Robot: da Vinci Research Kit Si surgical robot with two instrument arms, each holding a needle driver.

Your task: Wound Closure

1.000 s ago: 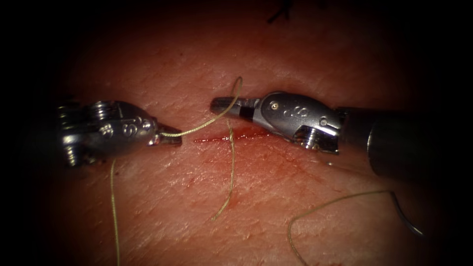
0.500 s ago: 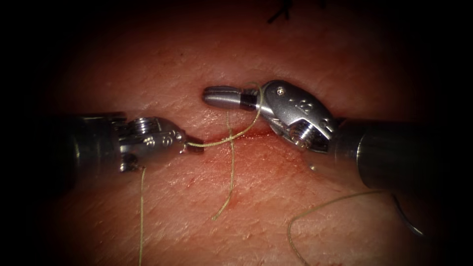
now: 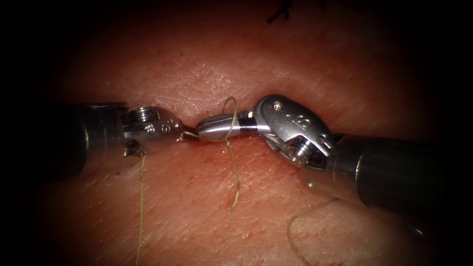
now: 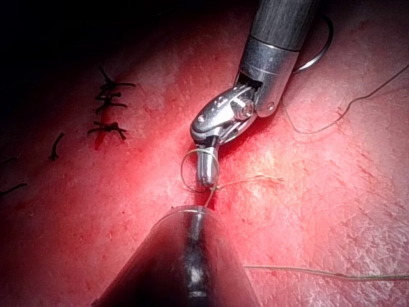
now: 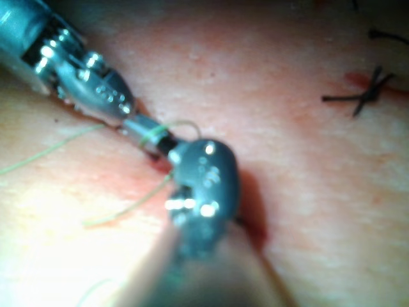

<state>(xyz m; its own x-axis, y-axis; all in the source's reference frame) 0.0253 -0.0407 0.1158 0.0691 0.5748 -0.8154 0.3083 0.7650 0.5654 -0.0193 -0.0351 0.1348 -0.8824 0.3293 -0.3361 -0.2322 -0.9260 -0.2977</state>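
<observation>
Thread [image 3: 231, 162] is the centre of things: a loop of it sits wound around the closed jaws of the right tool [image 3: 204, 129], right over the cut [image 3: 217, 148] in the tissue [image 3: 207, 83]. A second ago that loop only arched loosely above the right tool; since then the tool has rolled at its wrist and pushed left, so its tip now nearly touches the left tool [image 3: 189, 136], which has itself advanced to the right. The left tool's jaws are closed on the thread just left of the cut, with the long strand trailing from it toward the near edge. The short free tail hangs from the cut toward the near side and has been drawn slightly right. The right tool's jaws look pressed together and grip nothing; the thread merely wraps around them. In the left wrist view the loop circles the right tool [image 4: 208, 171] at the cut, and the needle [image 4: 319, 54] lies on the tissue far to the right, behind the right shaft, held by neither tool. Judging by this, a wrap for a knot is formed.
</observation>
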